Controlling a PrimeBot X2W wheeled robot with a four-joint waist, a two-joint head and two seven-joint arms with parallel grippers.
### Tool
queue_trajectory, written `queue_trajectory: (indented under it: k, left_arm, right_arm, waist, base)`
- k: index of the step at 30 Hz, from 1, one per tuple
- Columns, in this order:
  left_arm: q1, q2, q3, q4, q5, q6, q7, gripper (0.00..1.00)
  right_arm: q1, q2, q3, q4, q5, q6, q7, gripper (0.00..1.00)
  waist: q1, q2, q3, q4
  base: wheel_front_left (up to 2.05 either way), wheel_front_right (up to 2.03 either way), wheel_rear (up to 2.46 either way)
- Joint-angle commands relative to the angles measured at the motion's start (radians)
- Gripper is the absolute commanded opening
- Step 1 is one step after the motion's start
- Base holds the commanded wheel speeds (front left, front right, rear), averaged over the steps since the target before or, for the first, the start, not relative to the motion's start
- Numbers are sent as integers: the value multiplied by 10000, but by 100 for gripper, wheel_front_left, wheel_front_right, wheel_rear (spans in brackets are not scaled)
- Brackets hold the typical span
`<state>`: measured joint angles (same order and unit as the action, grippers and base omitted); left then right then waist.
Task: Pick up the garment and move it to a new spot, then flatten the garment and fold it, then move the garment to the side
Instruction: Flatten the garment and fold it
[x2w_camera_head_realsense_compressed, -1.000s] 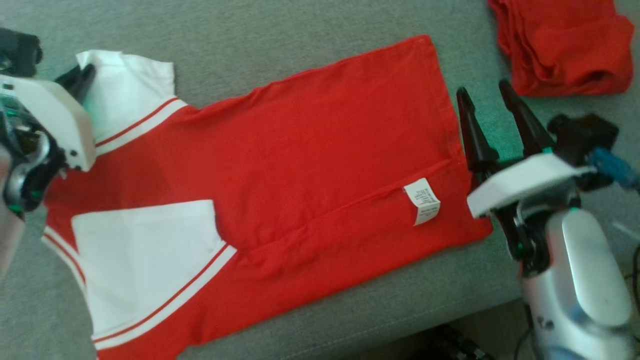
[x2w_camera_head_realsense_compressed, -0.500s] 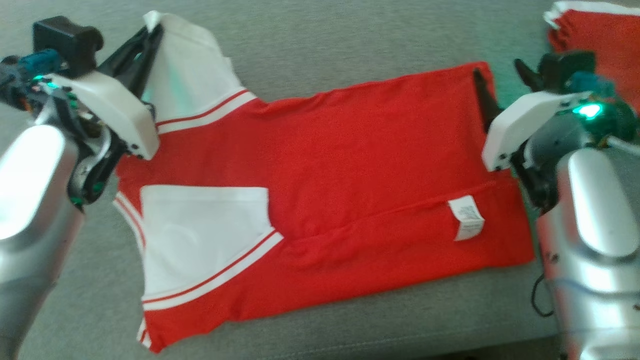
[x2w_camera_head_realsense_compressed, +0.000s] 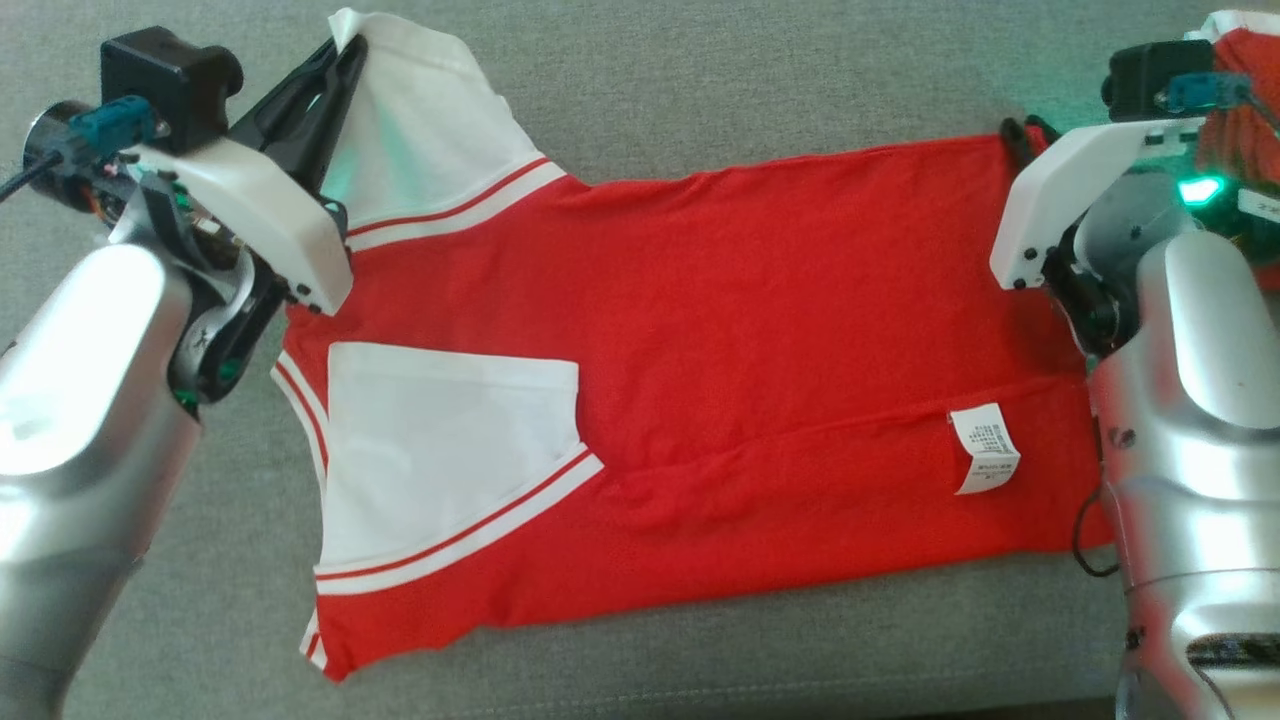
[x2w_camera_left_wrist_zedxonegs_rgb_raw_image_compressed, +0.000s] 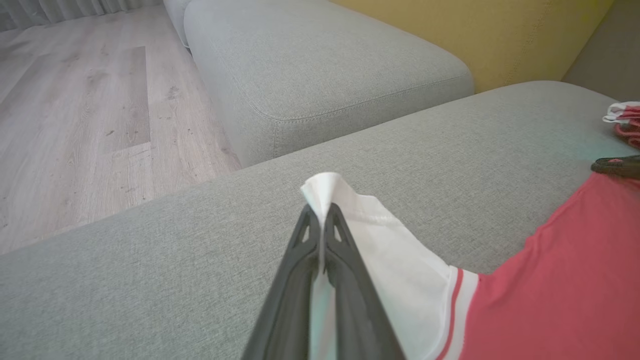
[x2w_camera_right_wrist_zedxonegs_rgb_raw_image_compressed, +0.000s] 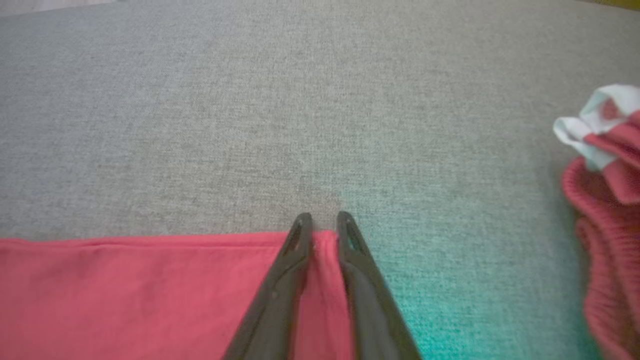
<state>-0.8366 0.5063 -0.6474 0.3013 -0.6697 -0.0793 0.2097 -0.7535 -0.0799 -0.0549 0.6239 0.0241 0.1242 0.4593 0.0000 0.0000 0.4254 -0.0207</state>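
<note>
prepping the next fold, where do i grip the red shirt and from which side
Grip the red shirt at its far edge: white sleeve tip and hem corner, jaws coming from the near side. It lies flat on the sofa, near edge folded in, far edge free.

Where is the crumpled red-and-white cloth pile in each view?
Head view: the crumpled red-and-white cloth pile sits in the top right corner.
Left wrist view: the pile is small, at the right edge.
Right wrist view: the pile runs along the right edge.
Shared landmark: the flat red shirt with white sleeves.
</note>
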Motion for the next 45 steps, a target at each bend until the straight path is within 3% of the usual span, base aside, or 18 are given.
queue_trajectory:
  k: [1, 10, 16, 29, 36, 45]
  left_arm:
    - [-486, 369, 418, -196, -82, 34, -96, 0]
    - [-148, 405, 417, 76, -236, 12, -369, 0]
    - [710, 493, 366, -410, -453, 28, -682, 0]
    - [4352, 880, 111, -2751, -1081, 1054, -1199, 0]
    - [5778, 652, 146, -2778, -1314, 1485, -2118, 0]
    - [6628, 340, 83, -2486, -1422, 1645, -2862, 0]
  right_arm:
    - [-105, 43, 112, -170, 39, 65, 37, 0]
    - [58, 105, 218, 22, 243, 65, -1000, 0]
    - [996, 120, 583, -335, 834, 65, -1919, 0]
    - [3594, -223, 467, -1669, 1313, 65, -2553, 0]
    - [4198, -235, 298, -2151, 1224, 65, -2602, 0]
    - [5128, -114, 225, -2779, 1119, 65, -2872, 0]
  waist:
    - [0, 0, -35, -20]
    - [0, 0, -756, -102]
    - [0, 0, -1647, -22]
    - [0, 0, -2991, 313]
    - [0, 0, -3044, 326]
    - [0, 0, -3279, 354]
  base:
    - [0, 0, 0]
    - [0, 0, 0]
    - [0, 0, 0]
    - [0, 0, 0]
    - [0, 0, 0]
    - [0, 0, 0]
